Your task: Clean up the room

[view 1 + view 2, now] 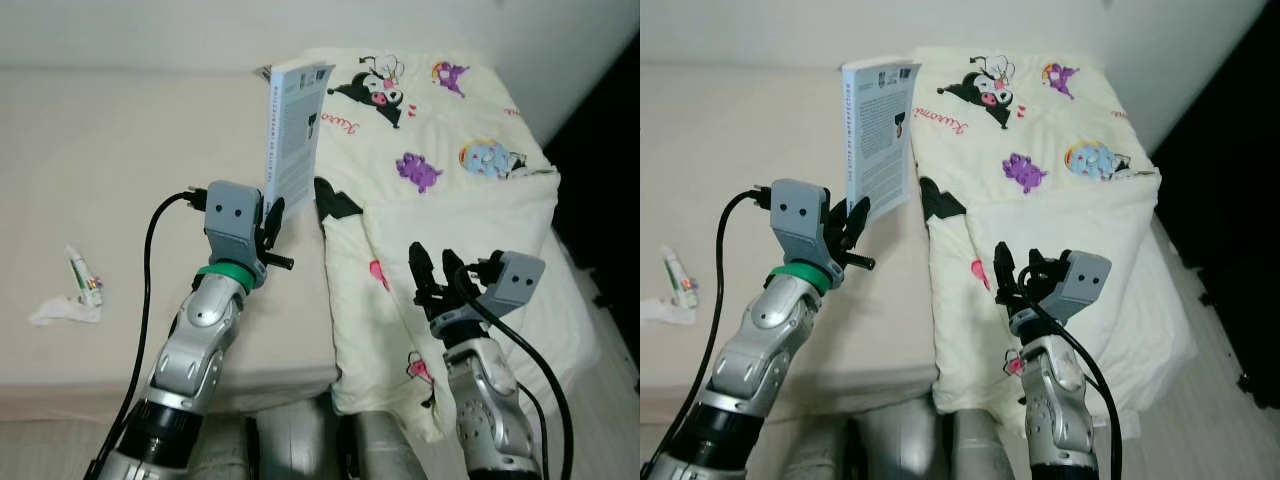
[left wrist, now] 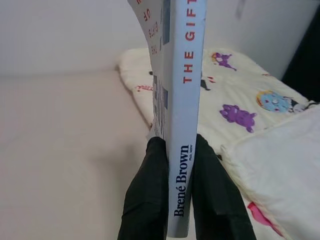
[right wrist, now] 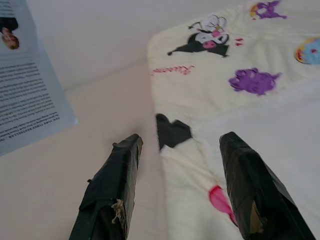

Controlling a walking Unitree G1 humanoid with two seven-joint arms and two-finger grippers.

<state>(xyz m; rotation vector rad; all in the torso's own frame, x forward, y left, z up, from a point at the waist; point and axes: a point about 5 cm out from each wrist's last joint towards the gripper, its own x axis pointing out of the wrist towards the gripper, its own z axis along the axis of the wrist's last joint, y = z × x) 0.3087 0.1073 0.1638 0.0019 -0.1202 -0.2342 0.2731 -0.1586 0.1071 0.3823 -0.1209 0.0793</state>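
Left gripper (image 1: 270,222) clamped on the lower edge of a pale blue book (image 1: 296,130), held upright above the beige bed (image 1: 120,170). Right gripper (image 1: 437,270) spread wide, holding nothing, hovering over the folded cartoon-print quilt (image 1: 450,150) beside the book. Farther left on the bed, a small tube (image 1: 84,277) beside a crumpled wrapper (image 1: 62,311).

The book (image 2: 179,115) has a pale blue spine. On it stands "THE GIFT" in red capital letters, and lower down the author's name "Brené Brown" in dark letters. The back cover carries small print, too small to read. On the blanket (image 3: 240,85) a red cursive word is printed, "Kuromi".
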